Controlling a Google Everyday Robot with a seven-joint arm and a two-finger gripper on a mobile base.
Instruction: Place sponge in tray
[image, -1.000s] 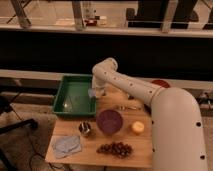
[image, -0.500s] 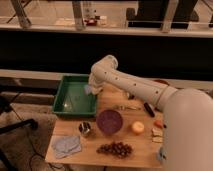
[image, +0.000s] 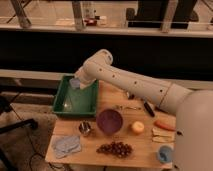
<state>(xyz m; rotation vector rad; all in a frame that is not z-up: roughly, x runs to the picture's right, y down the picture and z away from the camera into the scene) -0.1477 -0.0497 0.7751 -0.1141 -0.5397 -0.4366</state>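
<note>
Compared with half a second ago, the arm (image: 131, 81) has been swung further toward nine o'clock, so that the gripper (image: 79, 84) is now held over the far part of the green tray (image: 64, 101) instead of at its right rim. The sponge (image: 75, 83), a pale bluish block, has been carried along and is seen at the gripper's tip, above the tray's far left corner; whether the fingers are clamped on it or slackened cannot be told. The other items on the table (image: 90, 150) have not been shifted.

No brand, label or writing can be read anywhere.

Nearest, at the table's front edge, a blue-grey cloth (image: 67, 145) is laid at seven o'clock, a bunch of dark grapes (image: 115, 148) at six o'clock and a small blue cup (image: 164, 154) at five o'clock; its contents cannot be made out. Behind these, a small metal cup (image: 85, 128) is stood just beside a purple bowl (image: 109, 121), in which nothing can be discerned. An orange fruit (image: 137, 128) is set to the right of the bowl, and a carrot (image: 164, 124) is placed further toward three o'clock. The tray floor is seen bare beneath the gripper. Beyond the table, a dark wall and window frames are seen.
</note>
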